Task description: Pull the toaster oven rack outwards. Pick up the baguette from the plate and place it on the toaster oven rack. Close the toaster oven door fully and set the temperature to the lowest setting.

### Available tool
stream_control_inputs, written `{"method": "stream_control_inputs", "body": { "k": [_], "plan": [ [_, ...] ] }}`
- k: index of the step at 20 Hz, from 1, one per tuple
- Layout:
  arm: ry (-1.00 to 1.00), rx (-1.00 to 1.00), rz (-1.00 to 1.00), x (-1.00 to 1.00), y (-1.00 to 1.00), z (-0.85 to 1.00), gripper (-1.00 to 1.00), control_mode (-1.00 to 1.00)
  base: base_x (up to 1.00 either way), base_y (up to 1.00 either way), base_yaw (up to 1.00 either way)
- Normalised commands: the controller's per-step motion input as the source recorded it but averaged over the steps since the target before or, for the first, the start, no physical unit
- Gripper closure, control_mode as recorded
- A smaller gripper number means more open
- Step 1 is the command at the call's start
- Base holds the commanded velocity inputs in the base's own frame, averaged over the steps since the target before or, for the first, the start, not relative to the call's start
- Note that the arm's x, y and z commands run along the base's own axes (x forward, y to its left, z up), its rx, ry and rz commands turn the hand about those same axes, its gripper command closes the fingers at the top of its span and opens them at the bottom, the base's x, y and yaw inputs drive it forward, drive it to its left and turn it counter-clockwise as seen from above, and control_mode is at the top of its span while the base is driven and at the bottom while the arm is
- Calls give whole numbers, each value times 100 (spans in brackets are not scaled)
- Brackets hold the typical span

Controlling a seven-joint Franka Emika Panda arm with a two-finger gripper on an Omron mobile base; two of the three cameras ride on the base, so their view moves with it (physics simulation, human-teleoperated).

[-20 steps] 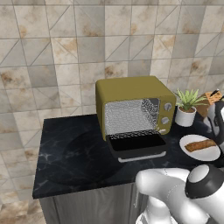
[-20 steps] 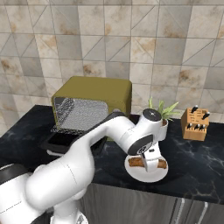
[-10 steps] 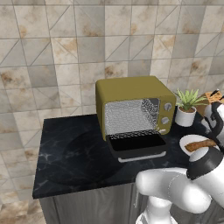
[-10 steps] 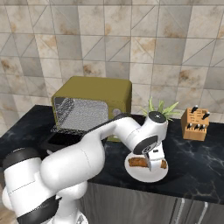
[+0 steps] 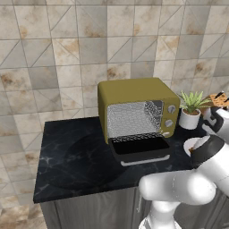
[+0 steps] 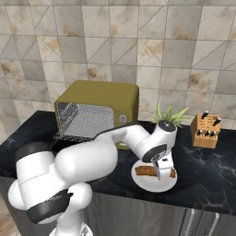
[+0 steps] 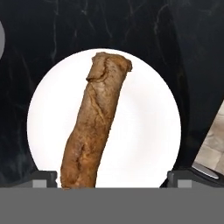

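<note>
The baguette [image 7: 96, 122] lies flat on the plate [image 7: 144, 131], running across most of the plate's width, with 1 end at the rim. In the right base view the baguette [image 6: 146, 171] rests on the plate [image 6: 156, 184], which sits on the black marble worktop [image 6: 207, 166] just to the right of the toaster oven [image 6: 99, 108].

The pincer [image 6: 161, 171] hangs directly above the plate, pointing down at it. Its jaws are spread wide, 1 fingertip [image 7: 43, 178] at each side of the plate, and it grasps nothing.

The toaster oven door [image 5: 141, 150] is folded down and lies open in front of the cavity. The toaster oven rack [image 5: 134, 120] is visible in the opening as a silvery grid. 2 grey knobs [image 5: 170, 115] sit on the oven's right front panel.

Behind the plate stands a potted plant [image 6: 168, 115] in a white pot. A wooden knife block [image 6: 205, 131] stands well to the right of the oven.
</note>
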Motion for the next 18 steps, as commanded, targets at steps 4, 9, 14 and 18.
{"method": "stream_control_inputs", "body": {
  "k": [4, 9, 14, 18],
  "plan": [
    [0, 0, 0, 21, 0, -22, -100, -100, 0, 0, 0],
    [0, 0, 0, 20, 0, -20, -100, -100, 0, 0, 0],
    [0, 0, 0, 4, -9, -29, -100, -100, 0, 0, 0],
    [0, 0, 0, 1, -9, -24, -100, -100, 0, 0, 0]
  ]
}}
